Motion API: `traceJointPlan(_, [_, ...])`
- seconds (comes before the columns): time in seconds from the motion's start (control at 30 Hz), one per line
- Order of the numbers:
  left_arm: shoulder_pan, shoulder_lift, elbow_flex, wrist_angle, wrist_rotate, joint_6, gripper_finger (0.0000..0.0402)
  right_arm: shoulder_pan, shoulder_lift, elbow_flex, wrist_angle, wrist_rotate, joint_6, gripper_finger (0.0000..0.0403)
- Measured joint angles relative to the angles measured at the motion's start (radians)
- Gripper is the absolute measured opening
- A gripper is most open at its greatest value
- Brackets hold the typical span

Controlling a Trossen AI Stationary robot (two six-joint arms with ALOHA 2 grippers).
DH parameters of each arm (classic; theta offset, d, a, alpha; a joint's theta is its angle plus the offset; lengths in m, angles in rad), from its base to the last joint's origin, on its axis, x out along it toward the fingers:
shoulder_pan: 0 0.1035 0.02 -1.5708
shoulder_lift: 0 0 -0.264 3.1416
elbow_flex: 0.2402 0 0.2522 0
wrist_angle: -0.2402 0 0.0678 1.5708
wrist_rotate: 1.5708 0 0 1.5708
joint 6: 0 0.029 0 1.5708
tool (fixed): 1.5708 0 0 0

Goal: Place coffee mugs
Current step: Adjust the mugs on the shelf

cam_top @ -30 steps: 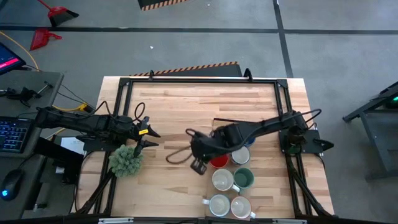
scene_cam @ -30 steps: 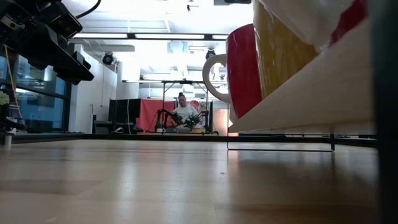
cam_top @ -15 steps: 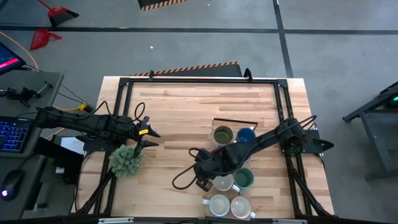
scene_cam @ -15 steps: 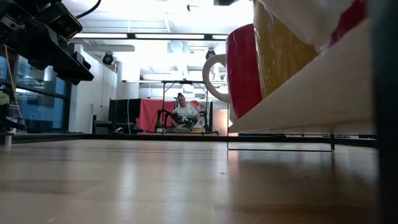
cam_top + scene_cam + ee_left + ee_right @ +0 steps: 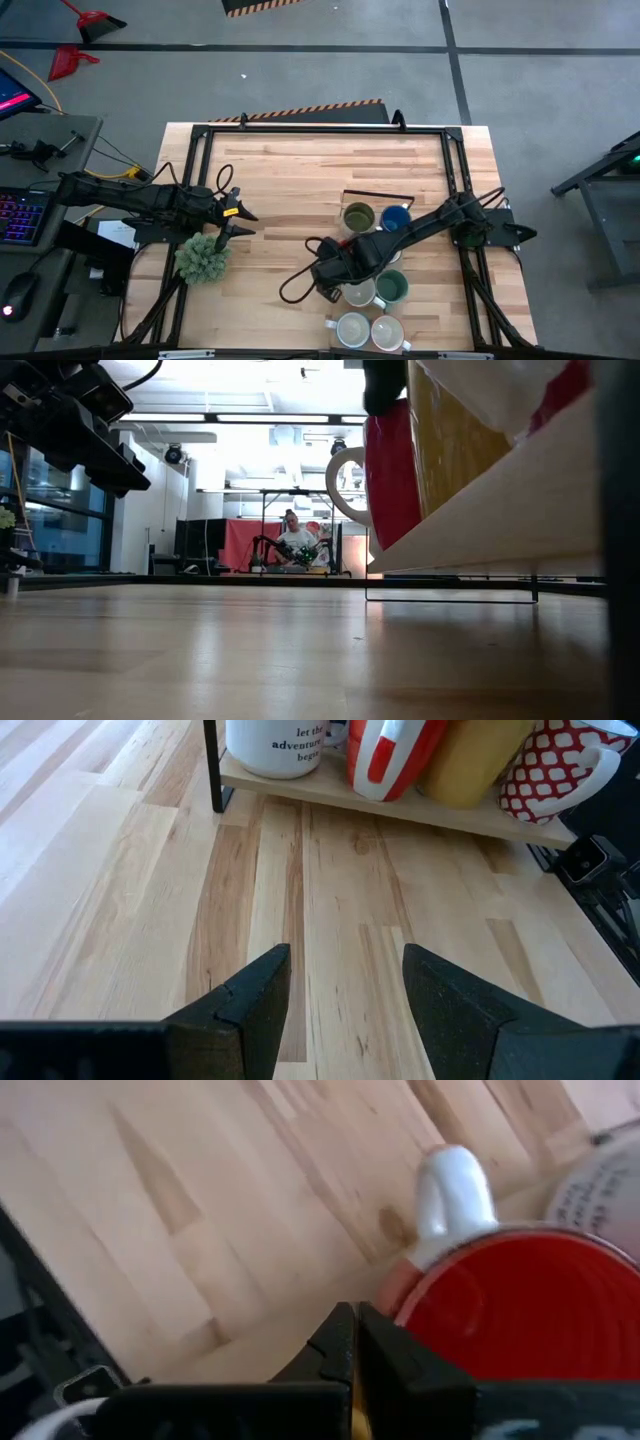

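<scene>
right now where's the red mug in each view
high view: mostly covered by the right arm
low view: red mug upper middle
left wrist view: top edge, beside the lettered white mug
right wrist view: right side, by the right gripper
shared landmark: its white handle

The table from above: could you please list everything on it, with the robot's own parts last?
olive mug: one, olive green, right of the table's middle
blue mug: one, blue, beside the olive mug
teal mug: one, teal green, front right
white mugs: four showing, white, front right group
red mug: one, red with a white handle, under the right arm
plant: one, green, left side
left gripper: one, dark, open, by the plant
right gripper: one, dark, shut, at the red mug's rim
</scene>
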Motion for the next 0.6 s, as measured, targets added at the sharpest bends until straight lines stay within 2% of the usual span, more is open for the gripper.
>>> traceJointPlan(0.6, [0.0, 0.0, 0.0, 0.0, 0.0, 0.0, 0.0184, 0.0, 0.0, 0.0, -0.057, 0.043, 0.033, 0.0])
